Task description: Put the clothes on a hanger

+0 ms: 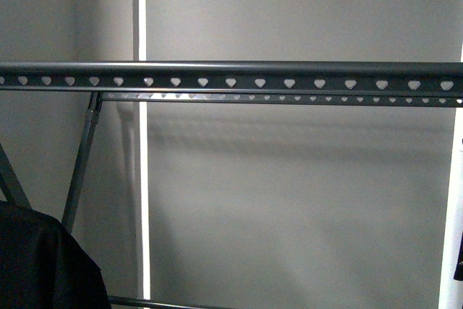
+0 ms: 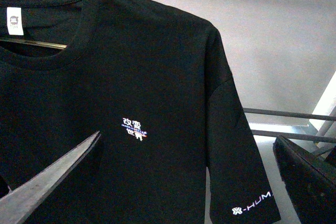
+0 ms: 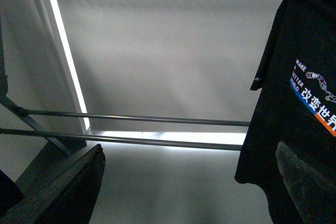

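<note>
Grey wall (image 1: 304,200) behind the rack (image 1: 239,68). Black shirt (image 1: 36,265) hangs low left, beneath it. Left gripper (image 2: 186,140) and right gripper (image 3: 189,150): jaws spread, empty. Best grip near the collar (image 2: 47,62), then lift well clear.

The only surface in view that could carry anything is a pale grey plane (image 3: 168,45), floor or wall I cannot tell, crossed by a bright white strip (image 3: 210,137), with two lower tubes (image 3: 136,118) of the hanger (image 1: 231,67) running across in front of it.
</note>
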Robot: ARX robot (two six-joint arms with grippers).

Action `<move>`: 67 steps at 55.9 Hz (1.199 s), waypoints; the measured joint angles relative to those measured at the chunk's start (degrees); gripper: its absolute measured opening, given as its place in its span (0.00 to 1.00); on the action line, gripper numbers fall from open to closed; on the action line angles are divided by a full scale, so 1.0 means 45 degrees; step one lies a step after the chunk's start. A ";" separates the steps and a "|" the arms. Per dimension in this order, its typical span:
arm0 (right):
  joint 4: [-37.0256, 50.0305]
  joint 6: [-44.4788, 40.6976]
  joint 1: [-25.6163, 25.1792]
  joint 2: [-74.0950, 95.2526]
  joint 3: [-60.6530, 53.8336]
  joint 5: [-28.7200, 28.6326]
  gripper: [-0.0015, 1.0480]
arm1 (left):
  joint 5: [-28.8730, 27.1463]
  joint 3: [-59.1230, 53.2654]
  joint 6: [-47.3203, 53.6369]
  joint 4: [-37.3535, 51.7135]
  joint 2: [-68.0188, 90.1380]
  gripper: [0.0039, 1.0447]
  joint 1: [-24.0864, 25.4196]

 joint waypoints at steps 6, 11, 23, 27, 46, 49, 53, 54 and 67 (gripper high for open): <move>0.0000 0.0000 0.0000 0.0000 0.0000 0.0000 0.93 | 0.0000 0.0000 0.0000 0.0000 0.0000 0.94 0.0000; 0.0000 0.0000 0.0000 0.0000 0.0000 0.0000 0.93 | 0.0000 0.0000 0.0000 0.0000 0.0000 0.94 0.0000; 0.0000 0.0000 0.0000 0.0000 0.0000 -0.0019 0.93 | 0.0971 0.1394 -0.2511 -0.2662 0.2725 0.94 -0.0573; 0.0000 0.0000 0.0005 0.0000 0.0000 -0.0015 0.93 | -0.1326 0.3099 -0.4979 -0.2059 0.6173 0.94 -0.2001; 0.0000 0.0000 0.0005 0.0000 0.0000 -0.0019 0.93 | -0.7689 1.2016 -1.1822 -0.2317 1.6985 0.94 -0.2225; 0.0000 0.0000 0.0005 0.0000 0.0000 -0.0019 0.93 | -0.8194 1.2983 -1.2046 -0.2477 1.7816 0.94 -0.2166; 0.0000 0.0000 0.0005 0.0000 0.0000 -0.0019 0.93 | -0.8568 1.4309 -1.2274 -0.2812 1.8734 0.94 -0.2025; 0.0000 0.0000 0.0005 0.0000 0.0000 -0.0019 0.93 | -0.8578 1.4576 -1.2318 -0.2905 1.8909 0.94 -0.1982; 0.0000 0.0000 0.0005 0.0000 0.0000 -0.0019 0.93 | -0.9272 1.6621 -1.2677 -0.3905 2.0818 0.94 -0.1481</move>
